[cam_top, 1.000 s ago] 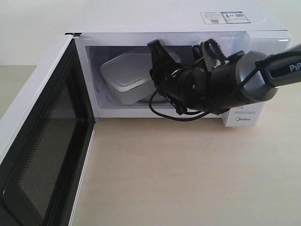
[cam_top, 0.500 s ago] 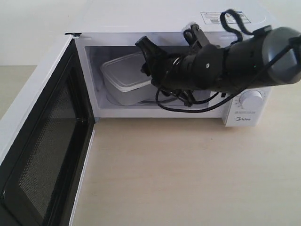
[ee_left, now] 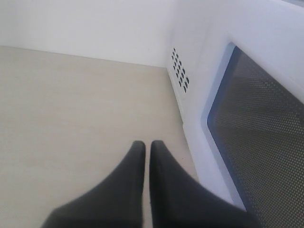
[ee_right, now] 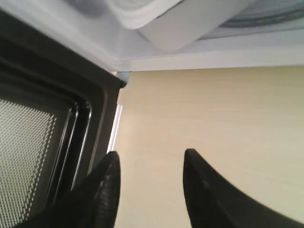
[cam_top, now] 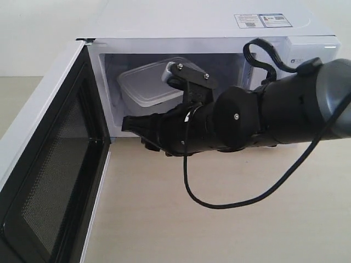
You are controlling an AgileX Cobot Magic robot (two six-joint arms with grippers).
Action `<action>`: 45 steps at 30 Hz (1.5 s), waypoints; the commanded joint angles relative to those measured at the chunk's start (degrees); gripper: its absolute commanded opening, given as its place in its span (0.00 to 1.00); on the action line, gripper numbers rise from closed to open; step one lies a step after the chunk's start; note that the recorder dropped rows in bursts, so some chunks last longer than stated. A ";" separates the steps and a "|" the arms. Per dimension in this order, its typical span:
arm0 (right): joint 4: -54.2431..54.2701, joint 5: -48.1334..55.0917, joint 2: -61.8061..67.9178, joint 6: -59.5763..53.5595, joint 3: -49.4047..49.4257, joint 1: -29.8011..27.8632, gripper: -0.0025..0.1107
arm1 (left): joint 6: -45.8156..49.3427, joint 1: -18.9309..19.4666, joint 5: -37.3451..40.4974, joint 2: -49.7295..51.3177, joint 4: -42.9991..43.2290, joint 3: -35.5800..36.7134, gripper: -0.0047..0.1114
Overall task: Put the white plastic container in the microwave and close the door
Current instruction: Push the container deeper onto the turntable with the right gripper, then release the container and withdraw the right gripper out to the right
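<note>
View from in front of the bench. The microwave, a boxy white enamelled cabinet with flat smooth panels and two printed stickers on its top, stands along the rear edge of the tabletop, a matt surface of pale wood-grain laminate.

The door is swung fully out on its left hinge toward the tabletop's front left corner. Its inner face shows a glossy black frame around a fine perforated metal mesh.

The white plastic container lies inside the cavity, in its left half: a translucent, milky rectangular box with rounded corners and a flat lid with a raised rim. It looks tilted, the lid turned partly toward the opening.

The right gripper, matt black with tapering pointed fingers, hovers over the tabletop just outside the cavity's lower left corner, apart from the container. In the right wrist view its fingers stand wide apart with nothing between them. A thin black cable loops below the rounded grey and black arm.

The left gripper hangs above bare tabletop beside the door's outer face, near rows of small vent slots. Its two fingers are pressed together, holding nothing.
</note>
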 commanded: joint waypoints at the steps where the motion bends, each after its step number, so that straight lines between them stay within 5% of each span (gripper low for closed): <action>1: -0.49 -1.53 -0.55 -9.75 -0.01 0.49 0.22 | -0.15 0.13 -0.25 -0.22 -0.58 0.21 0.08; 3: -0.49 -1.84 -0.55 -15.02 -0.01 0.49 0.02 | -0.15 0.13 -0.25 -0.22 -0.58 0.21 0.08; 11: -0.49 -8.42 3.61 -28.34 -0.23 0.49 0.02 | -0.15 0.13 -0.25 -0.22 -0.58 0.21 0.08; 19: -0.58 -18.31 8.71 -29.18 -0.69 0.49 0.02 | -0.15 0.13 -0.25 -0.22 -0.58 0.21 0.08; 45: 1.16 -16.95 20.03 -29.90 -16.96 -4.17 0.02 | -0.15 0.13 -0.24 -0.22 -0.58 0.21 0.08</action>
